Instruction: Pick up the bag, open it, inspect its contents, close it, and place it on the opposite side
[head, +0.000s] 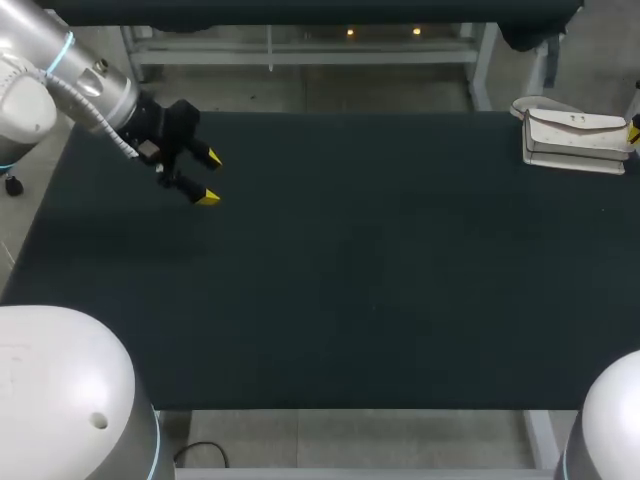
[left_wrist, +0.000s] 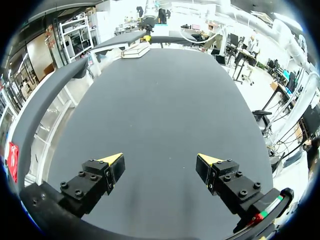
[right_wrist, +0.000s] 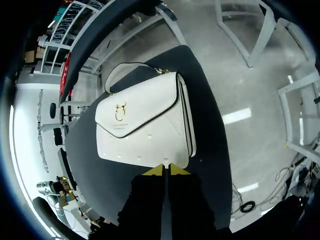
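The white flap handbag (head: 575, 140) lies flat at the counter's (head: 350, 300) two-o'clock corner — at nine o'clock off my right gripper (right_wrist: 165, 170), fingers pressed together, long axis crosswise. My left gripper (head: 210, 178), fingers apart, is well away.

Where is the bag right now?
In the head view the bag lies at the far right corner of the table, right at the tips of the right gripper; the left gripper hangs far off at the left.

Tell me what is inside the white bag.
Nothing inside shows. The white bag lies closed on the table, its flap down over the opening with the gold clasp on it, so the contents are covered.
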